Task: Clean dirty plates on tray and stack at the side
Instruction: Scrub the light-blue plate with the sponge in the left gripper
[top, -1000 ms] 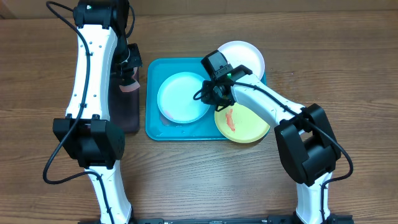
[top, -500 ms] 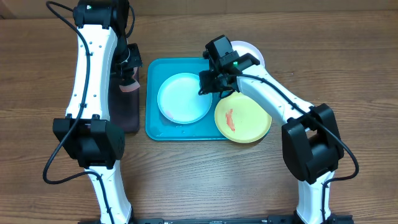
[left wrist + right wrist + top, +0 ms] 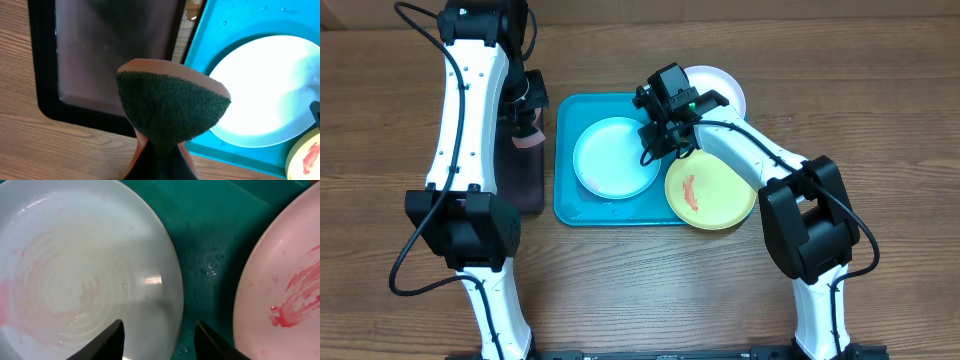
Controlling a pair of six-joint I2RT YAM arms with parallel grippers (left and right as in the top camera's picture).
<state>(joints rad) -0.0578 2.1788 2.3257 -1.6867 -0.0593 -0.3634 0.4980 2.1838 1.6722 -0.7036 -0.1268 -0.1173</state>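
- The right arm reaches in from the near right with its elbow bent and its wrist tipped down over the turquoise tray.
- The right gripper hovers with its jaws apart, straddling the right rim of the light blue plate and gripping nothing.
- That plate lies flat in the tray's left half, faintly smeared pink.
- The yellow-green plate, streaked red, overhangs the tray's near right corner.
- The white plate sits at the far right corner.
- The left arm stretches along the left side, and the left gripper is clamped on a sponge above the black tray.
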